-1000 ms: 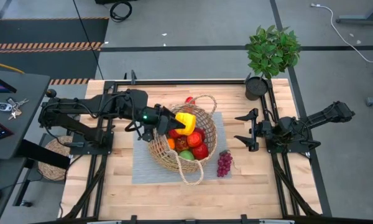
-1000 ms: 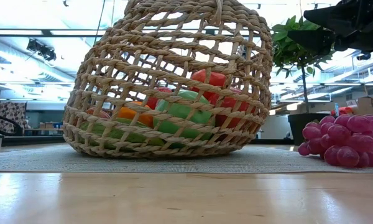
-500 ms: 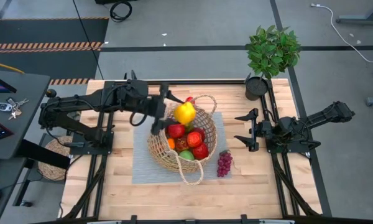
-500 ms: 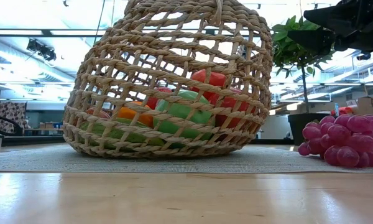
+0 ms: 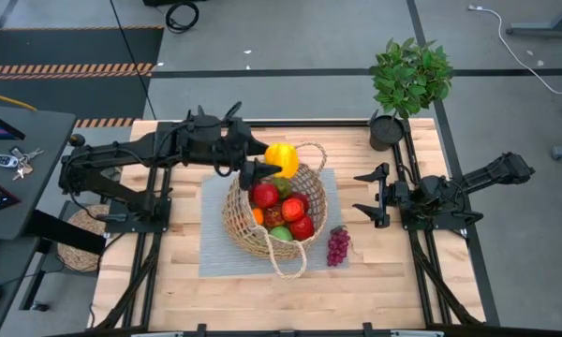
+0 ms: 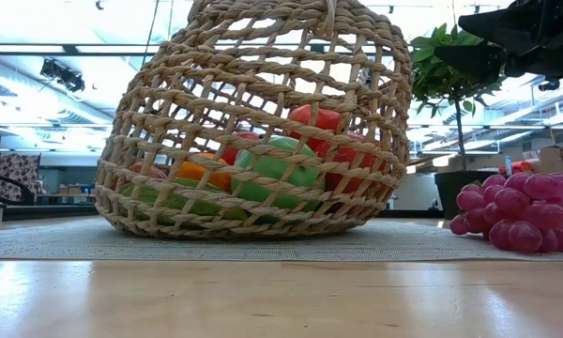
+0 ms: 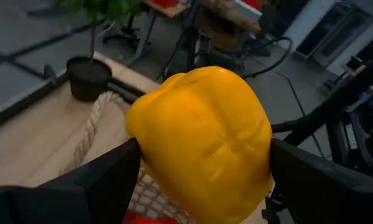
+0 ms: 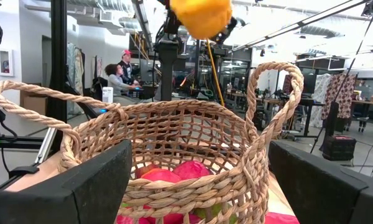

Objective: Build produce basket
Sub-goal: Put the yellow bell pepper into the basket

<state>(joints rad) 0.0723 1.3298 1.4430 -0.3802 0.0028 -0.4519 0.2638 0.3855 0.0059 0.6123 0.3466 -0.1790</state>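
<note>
Yellow pepper clamped in L gripper above basket at its 12 o'clock rim; R gripper jaws apart, 3 o'clock.

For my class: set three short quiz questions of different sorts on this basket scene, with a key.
1. True or false: the left gripper holds the yellow pepper.
2. Where do the purple grapes lie? A in the basket; B on the grey mat beside it; C by the potted plant.
3. Fill in: the right gripper waits with its jaws ____.

Key: 1 true; 2 B; 3 open.
</note>
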